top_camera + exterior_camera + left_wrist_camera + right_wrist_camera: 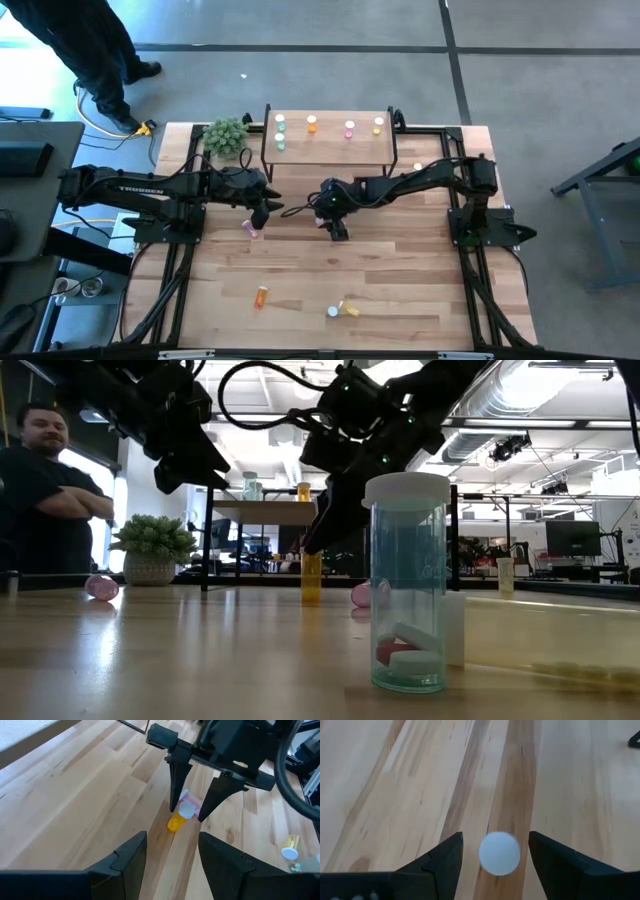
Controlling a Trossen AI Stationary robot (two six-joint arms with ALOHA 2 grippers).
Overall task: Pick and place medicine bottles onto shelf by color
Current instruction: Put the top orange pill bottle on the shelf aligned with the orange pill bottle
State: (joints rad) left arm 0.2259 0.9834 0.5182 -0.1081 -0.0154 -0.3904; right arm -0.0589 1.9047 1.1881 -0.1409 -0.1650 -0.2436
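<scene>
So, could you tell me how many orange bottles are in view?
3. One stands on the shelf at, one stands inside the open right tool at, and one lies on the table, far from the shelf, at. The arms may hide others.

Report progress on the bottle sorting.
Done: green, orange, pink and yellow bottles stand on the shelf. In hand: the open right gripper straddles an upright orange bottle, ungripped; the left gripper hovers empty. Remaining: two pink bottles, second orange bottle, two yellow bottles and green bottle on the table.
</scene>
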